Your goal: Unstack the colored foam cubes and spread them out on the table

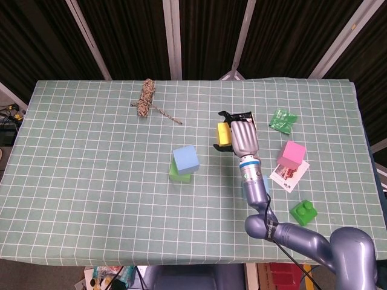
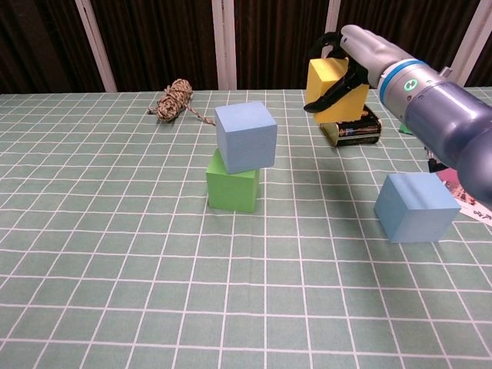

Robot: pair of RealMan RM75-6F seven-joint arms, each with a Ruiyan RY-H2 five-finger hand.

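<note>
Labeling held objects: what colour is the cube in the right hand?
Yellow. The cube held by the right hand shows best in the chest view.

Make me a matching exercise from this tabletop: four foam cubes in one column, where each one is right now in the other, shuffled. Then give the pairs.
Things
1. yellow cube
2. green cube
3. pink cube
4. lone blue cube

Places
A. bottom of the stack, under another blue cube
B. held by the right hand, near the dark tin
C. alone on the cloth, nearest the chest camera
D. partly on a printed card

Pairs: 1-B, 2-A, 3-D, 4-C
</note>
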